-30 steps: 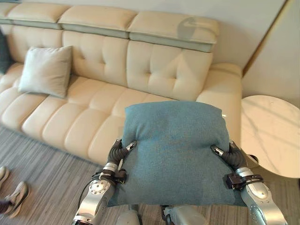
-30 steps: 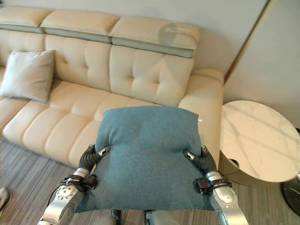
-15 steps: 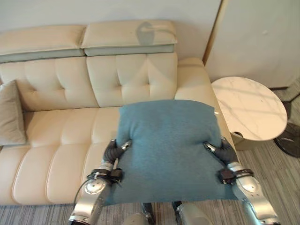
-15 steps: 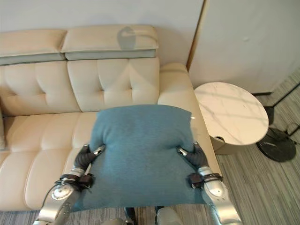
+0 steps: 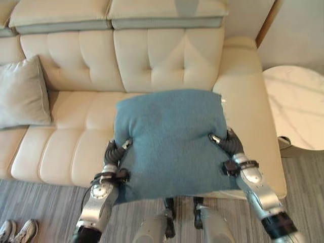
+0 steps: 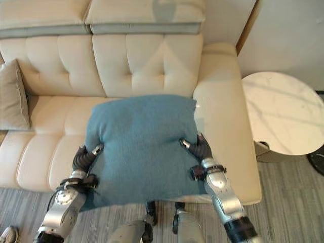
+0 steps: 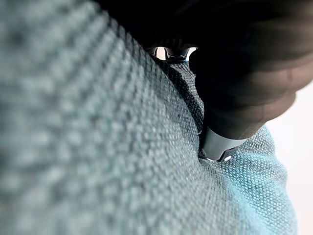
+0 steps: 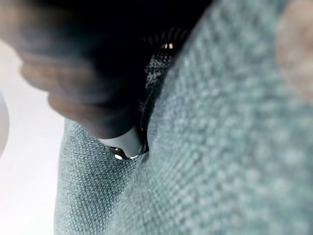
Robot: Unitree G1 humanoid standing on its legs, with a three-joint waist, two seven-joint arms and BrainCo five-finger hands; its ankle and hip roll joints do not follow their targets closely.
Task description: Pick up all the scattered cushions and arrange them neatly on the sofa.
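**Blue cushion held between both my hands, over the sofa's right seat**

I hold the square teal-blue woven fabric cushion (image 5: pixel 169 142) in the middle of the frame, one hand at each side edge. My left hand (image 5: pixel 115 151) clamps the cushion's left edge at centre-left, thumb curled over the top of the cloth; my right hand (image 5: pixel 228 144) clamps the right edge at centre-right in the same way. In my left wrist view a thumb presses into the weave.

The cushion hangs over the front of the cream tufted leather sofa (image 5: pixel 152 61), which spans the upper half of the frame. A light grey square cushion (image 5: pixel 23 91) leans against the sofa's backrest at the left edge. A round white marble-topped side table (image 5: pixel 298 106) stands at the right edge, just beside the sofa's arm.
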